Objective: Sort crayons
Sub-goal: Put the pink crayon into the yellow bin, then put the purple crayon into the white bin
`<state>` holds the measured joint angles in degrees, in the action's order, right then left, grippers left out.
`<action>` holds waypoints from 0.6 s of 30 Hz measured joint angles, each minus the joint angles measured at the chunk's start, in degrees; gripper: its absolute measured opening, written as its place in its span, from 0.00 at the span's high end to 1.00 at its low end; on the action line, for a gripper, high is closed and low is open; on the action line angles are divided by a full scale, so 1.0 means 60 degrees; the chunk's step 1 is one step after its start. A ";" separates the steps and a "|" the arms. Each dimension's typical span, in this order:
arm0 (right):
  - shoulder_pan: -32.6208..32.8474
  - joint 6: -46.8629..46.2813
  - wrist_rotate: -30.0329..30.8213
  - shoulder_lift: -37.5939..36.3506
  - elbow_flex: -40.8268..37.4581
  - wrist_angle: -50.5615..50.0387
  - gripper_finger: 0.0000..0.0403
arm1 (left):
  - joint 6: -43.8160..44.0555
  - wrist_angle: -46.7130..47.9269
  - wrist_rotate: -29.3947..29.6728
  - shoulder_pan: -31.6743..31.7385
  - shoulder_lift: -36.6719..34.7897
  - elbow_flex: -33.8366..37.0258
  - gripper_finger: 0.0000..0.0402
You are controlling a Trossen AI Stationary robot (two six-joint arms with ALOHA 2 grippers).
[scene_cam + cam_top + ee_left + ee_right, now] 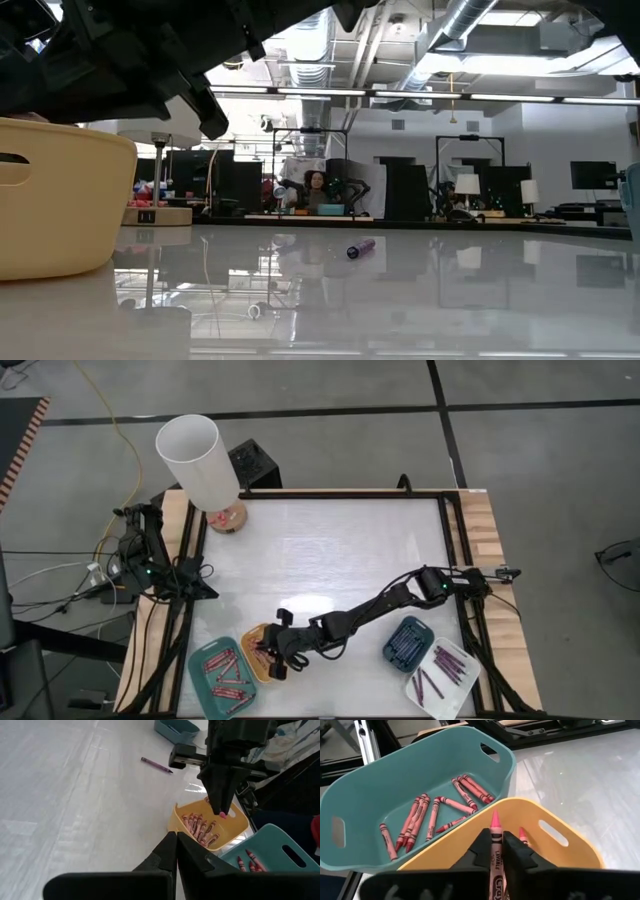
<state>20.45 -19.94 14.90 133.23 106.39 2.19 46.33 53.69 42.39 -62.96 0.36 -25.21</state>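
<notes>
The white table (330, 550) carries a white cylinder on a wooden base (200, 465) at ten o'clock. Along seven o'clock sit a teal tray (222, 678) and a yellow tray (258, 655). At five o'clock sit a dark-blue tray (408, 643) and a white tray (442, 675). A lone purple crayon (360, 248) lies on the bare tabletop.

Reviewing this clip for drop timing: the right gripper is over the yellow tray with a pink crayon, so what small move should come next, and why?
Probably open the fingers and let go. The right gripper holds the pink crayon tip-down above the yellow tray, which already holds pink crayons; red ones lie in the teal tray.
</notes>
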 joint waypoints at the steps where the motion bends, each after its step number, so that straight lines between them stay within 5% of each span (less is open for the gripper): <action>1: -0.0004 -0.0003 0.0000 0.0000 0.0000 -0.0002 0.89 | 0.0000 0.0001 0.0000 0.0000 0.0000 0.0000 1.00; 12: -0.0088 0.0191 -0.0162 -0.0050 0.0000 -0.0265 0.79 | 0.0000 0.0001 0.0000 0.0000 0.0000 0.0000 1.00; 18: -0.0244 0.1010 -0.0510 -0.1085 0.0018 -0.2711 0.79 | 0.0000 -0.0001 0.0000 -0.0003 0.0000 0.0000 1.00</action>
<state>18.98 -13.88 11.84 126.72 106.50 -14.07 46.33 53.68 42.39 -62.98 0.36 -25.21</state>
